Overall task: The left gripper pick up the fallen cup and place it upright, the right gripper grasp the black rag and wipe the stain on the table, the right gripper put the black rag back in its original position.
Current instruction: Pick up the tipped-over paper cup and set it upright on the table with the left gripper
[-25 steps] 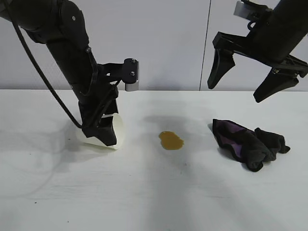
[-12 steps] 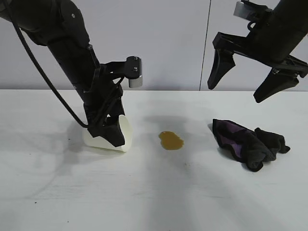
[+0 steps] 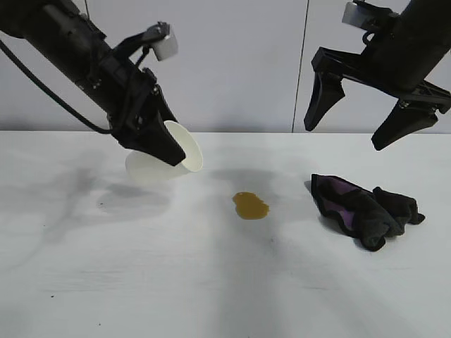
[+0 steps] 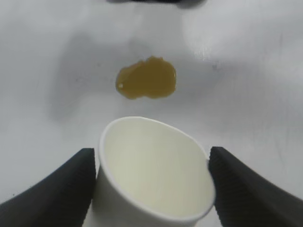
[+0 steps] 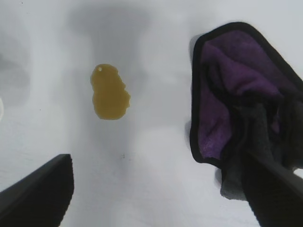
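Note:
My left gripper [image 3: 175, 152] is shut on the white paper cup [image 3: 144, 170] and holds it tilted just above the table [image 3: 211, 282], its mouth facing right and slightly up. In the left wrist view the cup [image 4: 156, 175] sits between both fingers, cream inside showing. The yellowish-brown stain [image 3: 251, 205] lies mid-table, also seen beyond the cup [image 4: 147, 78]. The black rag [image 3: 363, 208], with a purple inner face, lies crumpled to the right of the stain. My right gripper [image 3: 344, 137] hangs open high above the rag, holding nothing; its wrist view shows the stain [image 5: 110, 92] and rag [image 5: 241, 94] below.
A pale wall with a vertical seam [image 3: 301, 63] stands behind the table. A black cable [image 3: 53, 98] trails from the left arm. The cup's shadow [image 3: 130, 201] falls on the tabletop under it.
The left gripper has lifted the cup off the table and swung it up and to the right, with the arm tilting lower. The right arm, rag and stain have not moved.

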Action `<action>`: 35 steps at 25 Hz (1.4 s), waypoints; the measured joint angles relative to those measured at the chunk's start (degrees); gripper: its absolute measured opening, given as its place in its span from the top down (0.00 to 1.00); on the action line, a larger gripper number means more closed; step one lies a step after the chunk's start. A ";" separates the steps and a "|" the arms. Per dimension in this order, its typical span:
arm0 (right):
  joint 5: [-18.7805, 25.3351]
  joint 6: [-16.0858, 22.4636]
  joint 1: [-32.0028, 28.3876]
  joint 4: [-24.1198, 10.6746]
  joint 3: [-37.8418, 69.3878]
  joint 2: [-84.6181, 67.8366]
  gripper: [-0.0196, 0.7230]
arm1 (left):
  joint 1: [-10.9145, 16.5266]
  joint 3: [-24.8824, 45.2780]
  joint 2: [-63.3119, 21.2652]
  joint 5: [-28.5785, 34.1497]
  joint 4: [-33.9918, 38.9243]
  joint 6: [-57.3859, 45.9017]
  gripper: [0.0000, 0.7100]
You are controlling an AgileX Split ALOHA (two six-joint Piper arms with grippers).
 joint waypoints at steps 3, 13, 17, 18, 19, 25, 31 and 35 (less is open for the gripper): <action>-0.12 0.00 0.00 0.00 0.00 0.00 0.08 | 2.26 0.00 0.00 3.34 -7.08 4.30 0.32; -0.35 -0.04 0.00 0.00 0.00 0.00 0.08 | 4.87 2.45 3.03 4.39 -19.20 11.61 0.32; -0.35 -0.04 0.00 0.00 0.00 0.00 0.08 | 4.87 8.36 3.35 4.22 -24.12 18.18 0.32; -0.35 -0.04 0.00 0.00 0.00 0.00 0.08 | 4.87 10.37 3.35 4.22 -25.66 20.13 0.32; -0.35 -0.04 0.00 0.00 0.00 0.00 0.08 | 4.87 12.47 3.35 4.17 -27.26 22.65 0.32; -0.30 -0.04 0.00 0.00 0.00 0.00 0.08 | 4.87 22.91 3.35 3.46 -33.89 35.86 0.32; -0.30 -0.04 0.00 0.00 0.00 0.00 0.08 | 4.87 24.68 4.18 3.11 -34.83 41.21 0.32; -0.30 -0.04 0.00 0.00 0.00 0.00 0.08 | 4.87 24.68 6.63 3.04 -34.94 41.26 0.32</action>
